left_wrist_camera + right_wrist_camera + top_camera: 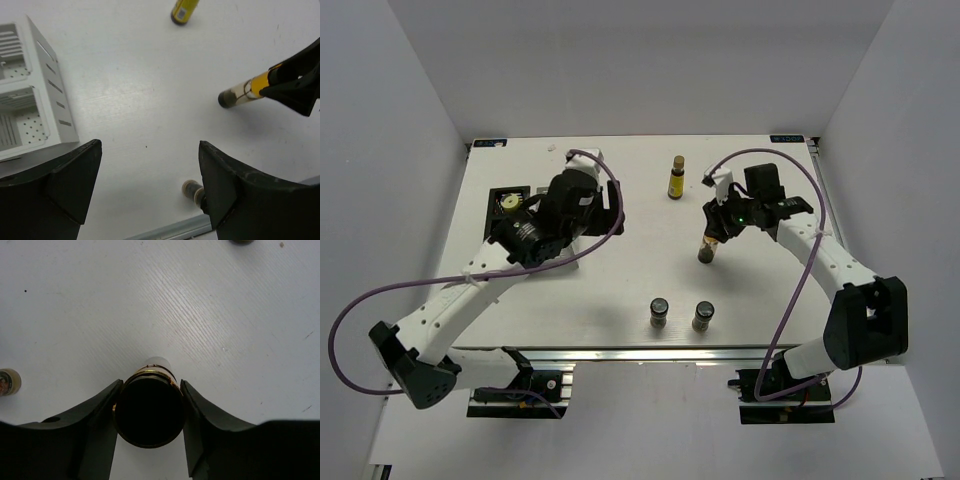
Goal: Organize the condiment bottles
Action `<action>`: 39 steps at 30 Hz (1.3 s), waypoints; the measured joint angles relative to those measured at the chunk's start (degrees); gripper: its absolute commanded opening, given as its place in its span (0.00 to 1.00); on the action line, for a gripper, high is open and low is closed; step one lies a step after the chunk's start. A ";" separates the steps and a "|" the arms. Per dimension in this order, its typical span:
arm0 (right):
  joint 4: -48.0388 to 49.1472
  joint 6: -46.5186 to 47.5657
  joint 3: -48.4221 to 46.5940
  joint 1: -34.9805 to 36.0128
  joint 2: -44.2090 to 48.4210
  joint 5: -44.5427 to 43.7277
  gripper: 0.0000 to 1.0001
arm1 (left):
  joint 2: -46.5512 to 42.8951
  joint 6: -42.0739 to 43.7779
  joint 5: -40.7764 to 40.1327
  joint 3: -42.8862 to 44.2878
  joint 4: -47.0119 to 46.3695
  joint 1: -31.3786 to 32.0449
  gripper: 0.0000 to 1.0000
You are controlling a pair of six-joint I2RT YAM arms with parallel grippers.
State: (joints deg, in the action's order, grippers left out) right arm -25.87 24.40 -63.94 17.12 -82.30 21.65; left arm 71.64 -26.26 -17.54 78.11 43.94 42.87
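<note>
right fingers (95, 425): pinching the amber bottle (150, 412) by its cap, mid-frame
left fingers (65, 180): spread wide, empty
risk: cap-only grip, so it might slip and topple

Both arms are built from white tubular links joined by bulky black housings. The left arm (450, 305) occupies the 8 o'clock part of the top view and the right arm (820, 250) the 4 o'clock part. The left purple cable (350, 320) bows out at the left arm's 9 o'clock side, and the right purple cable (798, 275) runs beside the right arm. A small green light (740, 213) glows on the right wrist. The left pincer (150, 150) and the right pincer (150, 390) have matte black, wedge-shaped fingers (70, 185), faintly scuffed.
</note>
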 measured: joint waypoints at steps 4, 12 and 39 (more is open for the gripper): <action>0.44 0.33 -0.04 0.42 -0.59 0.07 0.23 | -2.54 -0.59 -3.76 1.88 -0.09 0.00 0.88; -3.85 1.79 -5.68 2.71 -4.46 2.99 0.00 | -7.69 -1.88 -9.66 4.44 -2.93 0.00 0.87; 14.93 -26.88 -69.53 25.46 -46.25 14.21 0.00 | -20.15 0.52 -18.67 2.67 -13.20 0.00 0.87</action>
State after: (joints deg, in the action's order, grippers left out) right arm -10.94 -2.48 -133.47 42.59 -128.55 35.86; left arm 51.48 -25.74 -36.21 80.77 30.74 42.87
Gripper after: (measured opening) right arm 0.516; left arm 0.864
